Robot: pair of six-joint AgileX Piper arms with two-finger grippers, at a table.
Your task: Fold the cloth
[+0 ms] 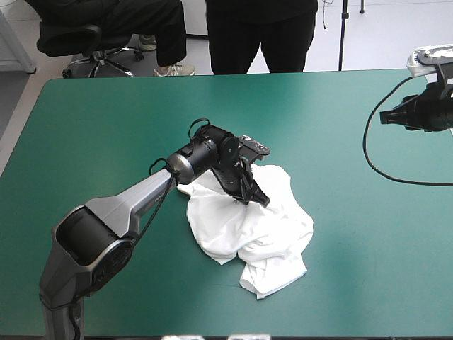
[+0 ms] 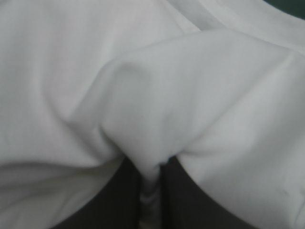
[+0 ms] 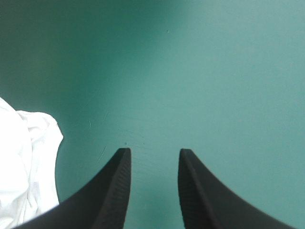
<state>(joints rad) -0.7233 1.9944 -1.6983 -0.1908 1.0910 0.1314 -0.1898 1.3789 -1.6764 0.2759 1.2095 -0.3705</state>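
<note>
At the middle of the tabletop (image 1: 106,127), the left claw (image 1: 249,195) is down on the T-shirt (image 1: 258,230), its black fingers pressed almost together on a raised fold of the white fabric. In the left wrist view the two fingers (image 2: 116,202) come up with a thin ridge of cloth pinched between them. The fabric bulges over their tips in a rounded pleat. White cloth fills nearly everything ahead of the claw, and only a sliver of the teal-green cover (image 2: 290,5) shows at one far corner.

From above, the left claw grips the T-shirt near its far edge. The T-shirt lies as a crumpled heap, not spread out, around the middle of the tabletop and a little toward the near edge. Its folds run away from the claw toward the near right and end in a bunched flap closest to the near edge.

The right claw (image 1: 386,117) hangs over the tabletop's right edge, toward the far side and well apart from the T-shirt, pointing in toward the middle. In its own wrist view its fingers (image 3: 114,191) stand spread, with bare cover between them and a lobe of the T-shirt off to one side.
</note>
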